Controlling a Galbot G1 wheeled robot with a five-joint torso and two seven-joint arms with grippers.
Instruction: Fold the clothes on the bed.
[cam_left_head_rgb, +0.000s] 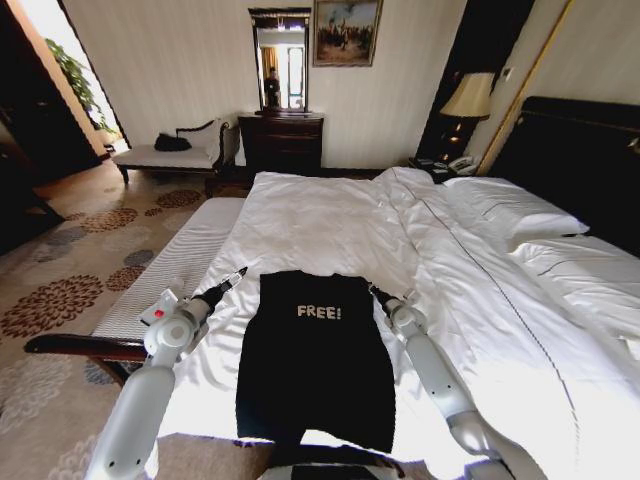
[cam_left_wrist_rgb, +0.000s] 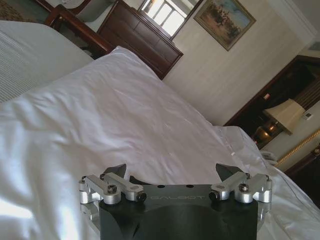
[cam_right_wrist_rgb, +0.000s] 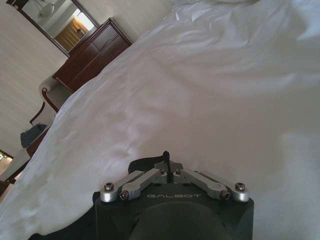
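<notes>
On the bed (cam_left_head_rgb: 330, 215), near its long edge and closest to me, lay one black T-shirt (cam_left_head_rgb: 315, 355), lettering "FREE!" facing up.

Item 1, T-shirt: count one. It looked sleeveless and spread at full width, so I judged the sides not yet folded in. It was still at full length from collar end to hem, which lay toward me. I judged the lengthwise fold not yet made.

Item 2, left gripper (cam_left_head_rgb: 237, 273): count one. It sat just beside the T-shirt's upper left corner, low over the duvet (cam_left_head_rgb: 300, 230). In the left wrist view my left gripper (cam_left_wrist_rgb: 172, 172) had its fingers spread wide apart, nothing between them.

Item 3, right gripper (cam_left_head_rgb: 378, 294): count one. It sat at the T-shirt's upper right corner, touching or just beside the edge. In the right wrist view my right gripper (cam_right_wrist_rgb: 167, 159) had its fingers drawn together; a sliver of dark cloth showed around them, but whether it was pinched I could not tell.

Item 4, pillows (cam_left_head_rgb: 515, 210): two counted, well beyond the T-shirt toward the headboard (cam_left_head_rgb: 585, 150).

Item 5, bench (cam_left_head_rgb: 165, 270): one, at the foot of the bed, left of the T-shirt.
</notes>
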